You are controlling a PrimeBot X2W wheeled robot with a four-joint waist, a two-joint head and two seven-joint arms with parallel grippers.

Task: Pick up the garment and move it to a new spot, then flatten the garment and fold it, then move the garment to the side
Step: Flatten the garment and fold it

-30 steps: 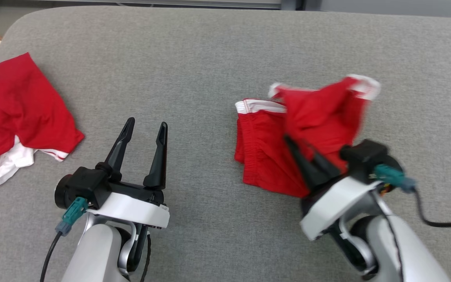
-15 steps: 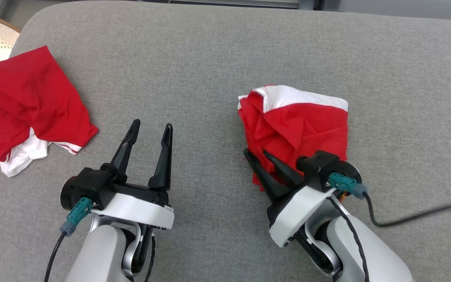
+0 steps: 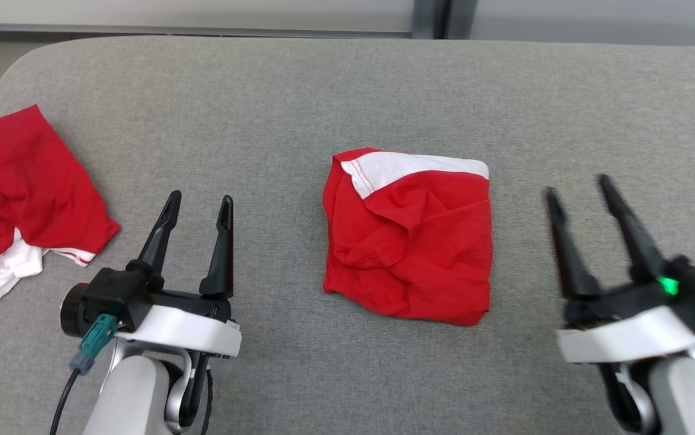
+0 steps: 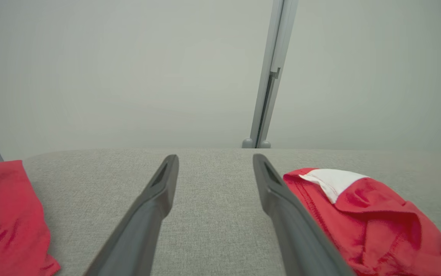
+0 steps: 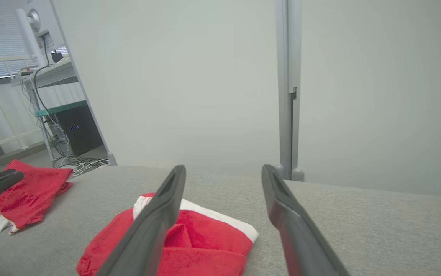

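Both my grippers have their fingers spread wide with nothing between them: the left gripper point(image 3: 200, 196) hangs low on my left, the right gripper point(image 3: 576, 185), slightly blurred, on my right. Between them, touching neither, I see the folded red garment point(image 3: 407, 241) with its white band lying on the grey padded surface point(image 3: 299, 103). A second red-and-white garment point(image 3: 21, 181) lies crumpled at the far left, well apart.

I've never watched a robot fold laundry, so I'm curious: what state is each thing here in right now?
Folded garment: folded, lying loose on the grey surface.
Second garment: crumpled, unfolded, at the far left.
Left hand: open, empty.
Right hand: open, empty.
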